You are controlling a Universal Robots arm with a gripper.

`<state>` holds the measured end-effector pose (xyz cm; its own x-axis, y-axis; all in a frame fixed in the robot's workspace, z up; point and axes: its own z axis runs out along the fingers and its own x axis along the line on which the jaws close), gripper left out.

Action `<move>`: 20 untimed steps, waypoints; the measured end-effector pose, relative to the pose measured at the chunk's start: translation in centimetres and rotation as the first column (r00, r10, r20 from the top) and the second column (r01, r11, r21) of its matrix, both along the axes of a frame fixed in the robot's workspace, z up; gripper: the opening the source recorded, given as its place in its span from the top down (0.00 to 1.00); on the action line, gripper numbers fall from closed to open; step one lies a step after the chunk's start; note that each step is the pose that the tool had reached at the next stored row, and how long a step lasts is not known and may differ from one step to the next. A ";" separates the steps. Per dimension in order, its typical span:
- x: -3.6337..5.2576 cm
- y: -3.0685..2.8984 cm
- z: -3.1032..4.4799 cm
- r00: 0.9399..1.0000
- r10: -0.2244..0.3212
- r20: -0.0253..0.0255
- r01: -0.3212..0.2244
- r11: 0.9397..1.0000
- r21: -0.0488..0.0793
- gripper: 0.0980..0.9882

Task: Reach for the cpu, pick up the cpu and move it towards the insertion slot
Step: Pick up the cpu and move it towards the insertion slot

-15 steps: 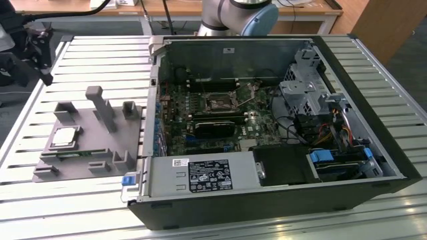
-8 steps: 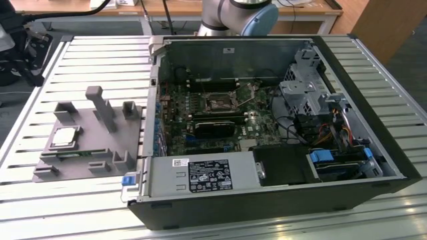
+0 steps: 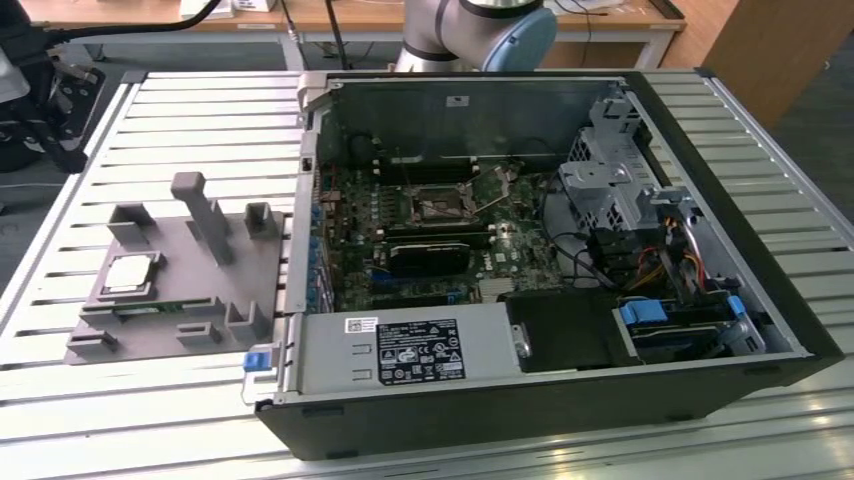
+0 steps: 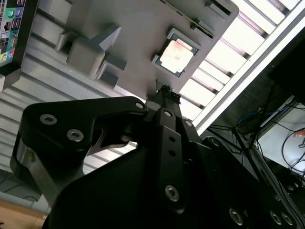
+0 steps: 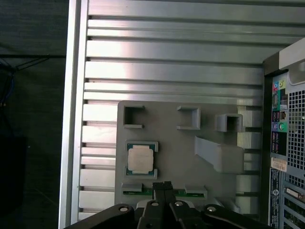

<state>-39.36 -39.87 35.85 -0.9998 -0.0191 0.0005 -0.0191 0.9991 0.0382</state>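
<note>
The cpu point(image 3: 130, 272) lies flat in a grey holder point(image 3: 174, 300) on the counter point(image 3: 200, 110), near the empty tool point(image 5: 164, 185), which is closed narrow. It is probably light, stiff and fragile underneath; its dark blue-green side edges seem the safest hold.

Light: bright, even, overhead.
Glare: surface point(image 4: 228, 67) slats blown white in the second wrist view; cpu point(image 4: 176, 56) top washed pale.
Shadow: computer case point(image 3: 441, 120) interior dim in the exterior view.
End effector point(image 4: 164, 89): dark silhouette.
</note>
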 end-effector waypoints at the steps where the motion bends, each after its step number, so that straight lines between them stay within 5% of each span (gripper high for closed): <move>1: 0.00 0.00 0.00 1.000 0.000 0.000 0.000 1.000 0.000 0.99; 5: -0.03 0.00 -0.03 1.000 0.000 0.000 0.000 1.000 0.000 0.92; 7: -0.14 0.00 -0.05 1.000 0.000 0.000 0.000 1.000 0.000 0.78; 14: -0.77 0.00 -0.33 1.000 0.000 0.000 0.000 1.000 0.000 0.52; 20: -0.94 -0.05 -1.34 1.000 0.000 -0.003 0.000 1.000 0.000 0.50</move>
<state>-40.30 -39.93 34.51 -0.9998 -0.0192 0.0034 -0.0191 0.9991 0.0382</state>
